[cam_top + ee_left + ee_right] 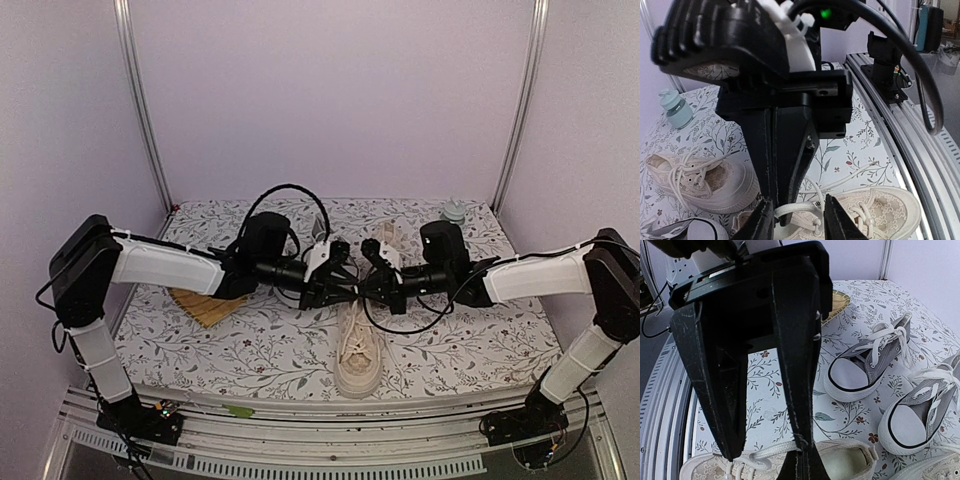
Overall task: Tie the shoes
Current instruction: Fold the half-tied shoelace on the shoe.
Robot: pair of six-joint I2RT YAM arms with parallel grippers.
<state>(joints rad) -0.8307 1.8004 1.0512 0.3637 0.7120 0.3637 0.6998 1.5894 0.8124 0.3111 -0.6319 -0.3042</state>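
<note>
Left pincer (797, 220), jaws apart astride lace (792, 209) | right pincer (773, 192) clamped on same lace | cream shoe (880, 210) centre, toe near | step: we judge knot-forming | next: left must clamp, then we pull outward

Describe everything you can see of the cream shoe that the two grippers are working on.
The cream shoe is a lace-up sneaker with a patterned, mesh-like upper, a thick cream sole and a rounded toe cap. It stands upright on the floral tablecloth, toe toward the table's near edge, its opening empty. One stretch of its lace runs between the fingers of the open left gripper, and the shut right gripper seems to pinch it.
</note>
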